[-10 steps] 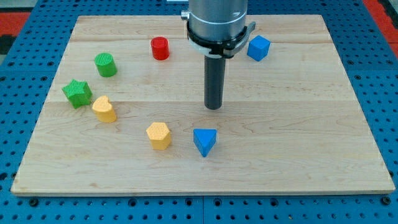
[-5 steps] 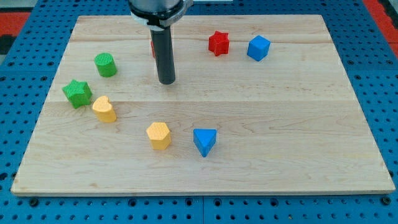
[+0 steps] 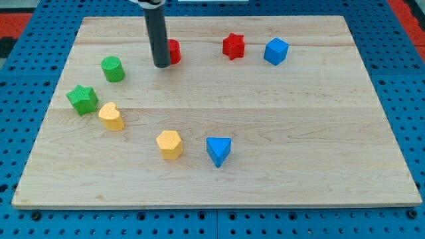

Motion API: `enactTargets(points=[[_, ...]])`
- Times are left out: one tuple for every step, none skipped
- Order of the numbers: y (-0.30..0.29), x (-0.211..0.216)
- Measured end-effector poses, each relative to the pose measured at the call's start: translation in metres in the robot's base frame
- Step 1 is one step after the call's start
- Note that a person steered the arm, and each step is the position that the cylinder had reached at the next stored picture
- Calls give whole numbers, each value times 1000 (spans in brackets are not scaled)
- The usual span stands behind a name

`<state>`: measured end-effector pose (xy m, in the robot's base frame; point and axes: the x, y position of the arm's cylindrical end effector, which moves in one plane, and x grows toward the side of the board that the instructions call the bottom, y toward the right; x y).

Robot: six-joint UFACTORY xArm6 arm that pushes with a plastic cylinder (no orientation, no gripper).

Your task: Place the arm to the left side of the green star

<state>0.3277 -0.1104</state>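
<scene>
The green star (image 3: 82, 99) lies near the left edge of the wooden board (image 3: 279, 126). My tip (image 3: 161, 65) rests on the board near the view's top, well to the upper right of the star, between the green cylinder (image 3: 113, 69) and the red cylinder (image 3: 172, 51). The rod partly hides the red cylinder. A yellow heart-shaped block (image 3: 111, 116) sits just to the lower right of the star.
A red star (image 3: 233, 46) and a blue cube (image 3: 275, 50) lie at the view's top right. A yellow hexagonal block (image 3: 169, 144) and a blue triangular block (image 3: 218, 151) lie lower on the board. Blue pegboard surrounds the board.
My tip has moved from the board's middle toward the view's upper left, now beside the red cylinder. The red star came into view as the arm left. No block has moved.
</scene>
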Motion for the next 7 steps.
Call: enactTargets(points=[[-31, -15], [-71, -16], [-118, -2], [-138, 38], [-145, 86], [-153, 122], [-156, 143]])
